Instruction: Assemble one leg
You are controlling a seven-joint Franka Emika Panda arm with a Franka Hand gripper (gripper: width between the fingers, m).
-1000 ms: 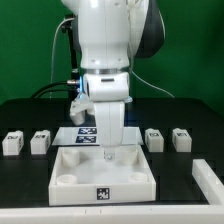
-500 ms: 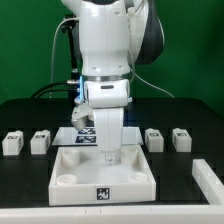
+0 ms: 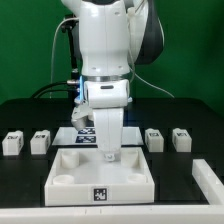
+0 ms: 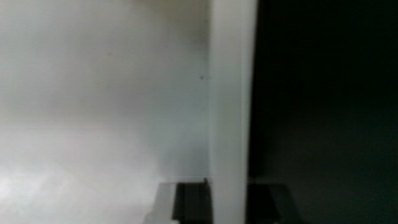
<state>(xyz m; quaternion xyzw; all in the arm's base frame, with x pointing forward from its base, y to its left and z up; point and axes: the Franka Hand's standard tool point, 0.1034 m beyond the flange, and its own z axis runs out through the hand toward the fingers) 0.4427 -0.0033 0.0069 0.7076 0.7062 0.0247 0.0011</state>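
Note:
Four stubby white legs with tags stand in a row: two at the exterior view's left (image 3: 12, 143) (image 3: 40, 141) and two at its right (image 3: 154, 139) (image 3: 181, 138). None is held. The large white square panel (image 3: 70, 165) with a raised rim lies in front of them. My gripper (image 3: 108, 153) points straight down at the panel's far rim. In the wrist view the gripper (image 4: 231, 188) has one dark finger (image 4: 192, 202) on each side of the panel's white rim wall (image 4: 231, 90), and both seem to touch it.
The marker board (image 3: 86, 134) lies behind the panel, under the arm. Another white part (image 3: 209, 181) sits at the front on the exterior view's right. Black table all around, green wall behind.
The gripper has come down a little onto the panel's far rim since a second ago. It has held still over the last half second. The legs have not moved.

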